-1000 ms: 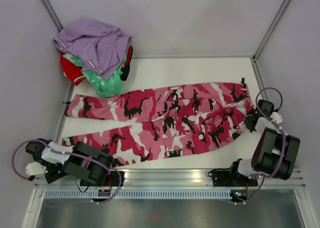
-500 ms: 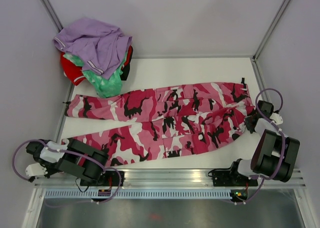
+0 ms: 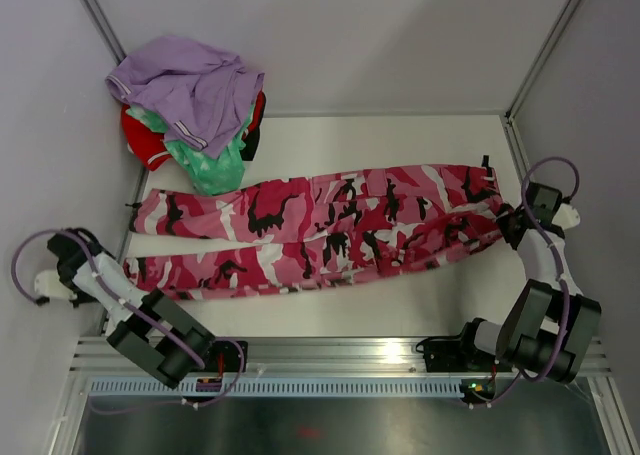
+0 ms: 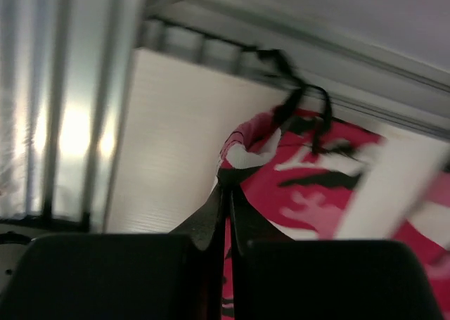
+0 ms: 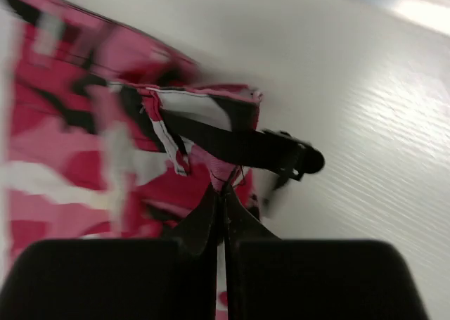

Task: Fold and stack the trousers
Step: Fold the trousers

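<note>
- The trousers point(image 3: 320, 240) lie lengthwise across the middle of the bench point(image 3: 400, 145), waist to the right and cuffs to the left.
- The left end effector point(image 4: 226, 193) is clenched on the hem of the near leg. The right end effector point(image 5: 221, 190) is clenched on the near waist corner.
- Each grip holds only a thin edge of cloth. If you pull the two ends apart, expect the fabric to slip out.
- If you carry one end faster than the other, the fold will probably land skewed, with the near leg off the far leg.
- A black strap point(image 5: 239, 148) hangs loose at the waist, and a cord point(image 4: 302, 98) hangs at the hem. Either can catch or fold under.
- The clothes pile point(image 3: 190, 105) sits just beside the far leg. Dragging the trousers may disturb it.
</note>
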Tool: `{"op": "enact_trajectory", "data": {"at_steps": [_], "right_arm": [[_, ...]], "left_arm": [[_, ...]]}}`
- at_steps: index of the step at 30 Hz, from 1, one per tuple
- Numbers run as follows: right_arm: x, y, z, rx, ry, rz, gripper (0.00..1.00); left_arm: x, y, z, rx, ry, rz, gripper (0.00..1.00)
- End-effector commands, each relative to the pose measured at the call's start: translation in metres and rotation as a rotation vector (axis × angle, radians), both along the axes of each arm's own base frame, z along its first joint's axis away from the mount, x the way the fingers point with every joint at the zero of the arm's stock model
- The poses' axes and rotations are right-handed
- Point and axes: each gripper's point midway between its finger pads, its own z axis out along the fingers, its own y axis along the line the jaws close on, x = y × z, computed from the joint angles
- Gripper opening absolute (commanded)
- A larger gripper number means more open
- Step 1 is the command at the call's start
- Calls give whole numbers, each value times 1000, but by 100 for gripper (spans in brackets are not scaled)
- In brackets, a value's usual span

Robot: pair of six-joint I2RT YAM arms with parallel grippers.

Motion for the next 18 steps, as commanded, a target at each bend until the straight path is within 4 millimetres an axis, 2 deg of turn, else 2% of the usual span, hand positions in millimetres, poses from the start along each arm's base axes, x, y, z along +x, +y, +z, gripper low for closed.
{"op": "enact_trajectory", "data": {"at_steps": [1, 2, 3, 4, 5, 6, 7, 8, 10, 11, 12, 13, 14, 15, 17, 18], "right_arm": [[35, -17, 68, -105, -153, 33, 0], [38, -19, 77, -118, -168, 42, 0], [47, -22, 95, -140, -199, 51, 0], [51, -24, 103, -151, -211, 61, 0], [57, -25, 113, -172, -227, 90, 0], [67, -25, 125, -176, -249, 118, 0], [73, -23, 130, -176, -260, 142, 0], [81, -23, 136, -193, -279, 175, 0], [98, -16, 142, -185, -315, 247, 0], [108, -16, 148, -202, -347, 275, 0], [118, -16, 145, -204, -342, 301, 0], [128, -8, 146, -188, -359, 356, 0], [134, -9, 144, -188, -349, 368, 0], [147, -11, 140, -193, -331, 390, 0], [160, -7, 132, -190, -303, 422, 0], [173, -10, 128, -194, -290, 434, 0]], "left_arm": [[31, 28, 63, 209, -47, -44, 2], [42, 34, 79, 248, -76, -56, 2], [53, 33, 85, 258, -84, -87, 2], [60, 35, 90, 267, -87, -101, 2], [71, 40, 106, 294, -109, -117, 2], [84, 39, 104, 282, -98, -155, 2], [91, 41, 105, 279, -87, -176, 2], [101, 44, 115, 295, -96, -194, 2], [119, 44, 112, 296, -81, -245, 2], [129, 48, 120, 319, -104, -254, 2], [140, 46, 123, 330, -116, -281, 2], [147, 50, 121, 337, -98, -299, 2], [158, 50, 132, 363, -109, -312, 2], [162, 52, 133, 368, -95, -318, 2], [175, 58, 132, 368, -65, -319, 2], [177, 60, 128, 360, -47, -317, 2]]}}
